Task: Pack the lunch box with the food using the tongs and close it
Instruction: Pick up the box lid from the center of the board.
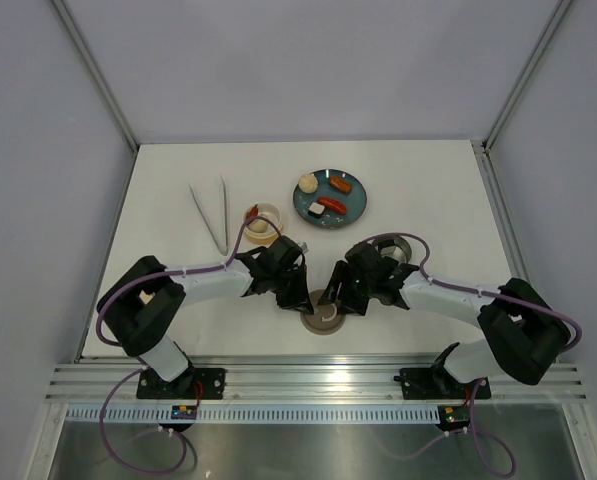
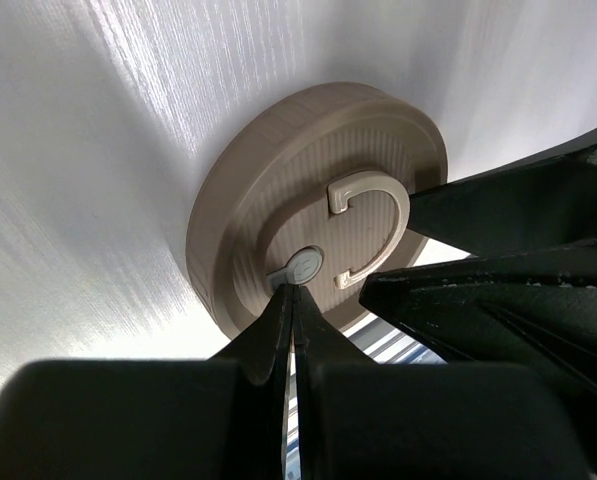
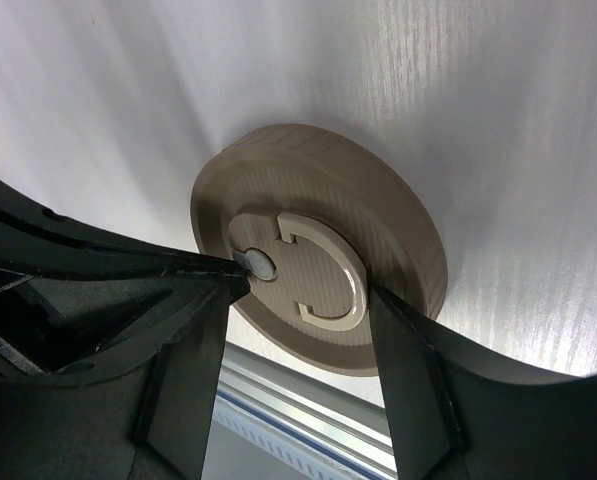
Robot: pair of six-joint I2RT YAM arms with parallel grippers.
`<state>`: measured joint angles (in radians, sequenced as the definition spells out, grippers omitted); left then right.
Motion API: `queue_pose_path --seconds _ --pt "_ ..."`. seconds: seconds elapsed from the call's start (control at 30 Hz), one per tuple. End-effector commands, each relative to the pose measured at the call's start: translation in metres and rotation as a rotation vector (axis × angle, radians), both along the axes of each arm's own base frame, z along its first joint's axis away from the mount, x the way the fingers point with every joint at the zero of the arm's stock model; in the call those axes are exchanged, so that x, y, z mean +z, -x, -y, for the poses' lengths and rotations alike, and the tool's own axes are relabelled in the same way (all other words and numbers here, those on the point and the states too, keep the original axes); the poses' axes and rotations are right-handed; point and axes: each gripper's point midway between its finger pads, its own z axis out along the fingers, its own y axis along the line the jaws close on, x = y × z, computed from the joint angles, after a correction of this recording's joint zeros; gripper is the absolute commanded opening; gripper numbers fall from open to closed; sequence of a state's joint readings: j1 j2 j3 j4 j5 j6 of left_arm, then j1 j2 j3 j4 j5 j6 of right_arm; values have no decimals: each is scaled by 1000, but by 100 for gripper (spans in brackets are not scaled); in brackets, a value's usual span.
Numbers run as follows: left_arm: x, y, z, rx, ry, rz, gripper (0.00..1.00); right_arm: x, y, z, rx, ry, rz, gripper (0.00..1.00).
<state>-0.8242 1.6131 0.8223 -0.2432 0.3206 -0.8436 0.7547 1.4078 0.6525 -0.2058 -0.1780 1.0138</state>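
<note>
So the tongs (image 1: pixel 207 219) are lying flat on the white table (image 1: pixel 428 190), in the upper left of the top view, and nothing is touching them. They make a narrow V. The long axis runs pretty much up-down in the frame, the joined tip points down toward the arms and the two open ends point up toward the far wall.

Just right of the joined tip is the round cream lunch box (image 1: pixel 274 214). It's open, with a cream bun and a bit of red sausage inside. Further right is the teal plate (image 1: pixel 357 200) with the rest of the food:
- a bun (image 1: pixel 307 183) at its upper left
- two red-orange sausages (image 1: pixel 340 184) (image 1: pixel 331 205)
- a white-and-black sushi piece (image 1: pixel 317 212) at its lower left

The round taupe lid (image 1: pixel 324 322) is on the table at lower centre, well apart from the box, and both arms are crowded over it. It's lying top side up, with a flat cream C-shaped handle (image 2: pixel 358 180) and a little grey button (image 2: pixel 300 268) next to it.

The left gripper (image 2: pixel 293 292) is pinched fully closed with nothing between the fingers, and its tips are right at that grey button. The right gripper (image 3: pixel 308 285) comes in from the other side with its fingers spread apart. One finger sits by the button and the other is across the handle, so they straddle it from above. I can't tell whether they're actually touching the lid, and they aren't around its rim.
</note>
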Motion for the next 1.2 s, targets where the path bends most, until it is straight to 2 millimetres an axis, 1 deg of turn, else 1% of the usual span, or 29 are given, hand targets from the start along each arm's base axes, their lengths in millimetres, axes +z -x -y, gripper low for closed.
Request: queue_pose_path --seconds 0.0,0.23,0.3,0.4,0.43,0.47,0.53,0.57,0.63,0.67,0.7,0.77,0.8,0.83,0.97,1.0,1.07,1.1,1.13,1.17 --pt "-20 1 -8 0 -59 -12 0 34 -4 -27 56 -148 79 65" --pt "-24 1 -8 -4 -66 -14 0 54 -2 -30 70 -203 123 64" --pt "-24 0 -7 -4 -65 -13 0 55 -2 -29 67 -195 126 64" --pt "-24 0 -7 0 -65 -13 0 49 -3 -22 52 -146 120 63" --pt "-24 0 -7 1 -66 -15 0 45 -6 -17 29 -116 119 63" --pt "-25 1 -7 -1 -66 -15 0 38 -3 -11 20 -78 98 62" --pt "-25 1 -8 3 -67 -14 0 30 -7 -4 -3 -20 97 61" --pt "-25 2 -8 0 -68 -15 0 25 -4 3 -5 19 78 60" --pt "-26 1 -9 2 -69 -16 0 20 -6 7 -2 72 86 60" --pt "-26 2 -9 3 -70 -18 0 16 -4 11 6 100 75 59" --pt "-27 3 -9 -1 -70 -19 0 15 -5 9 15 112 75 58" --pt "-27 1 -9 1 -69 -18 0 12 -4 7 41 125 81 53" --pt "-27 2 -8 0 -69 -20 0 10 -4 4 53 133 82 47" --pt "-27 1 -9 2 -70 -20 0 8 -4 4 64 145 83 45" --pt "-27 2 -9 5 -72 -21 0 6 -1 -8 102 152 86 40" --pt "-28 2 -10 6 -73 -20 0 7 -3 -10 103 155 94 34" --pt "-27 2 -10 5 -72 -17 0 7 0 -13 116 170 100 26" --pt "-26 2 -10 5 -69 -17 0 11 -4 -15 108 180 119 7" --pt "-24 1 -9 3 -61 -9 0 11 -3 -11 101 213 120 0" --pt "-22 1 -8 2 -58 -6 0 16 -4 -13 101 218 132 0"
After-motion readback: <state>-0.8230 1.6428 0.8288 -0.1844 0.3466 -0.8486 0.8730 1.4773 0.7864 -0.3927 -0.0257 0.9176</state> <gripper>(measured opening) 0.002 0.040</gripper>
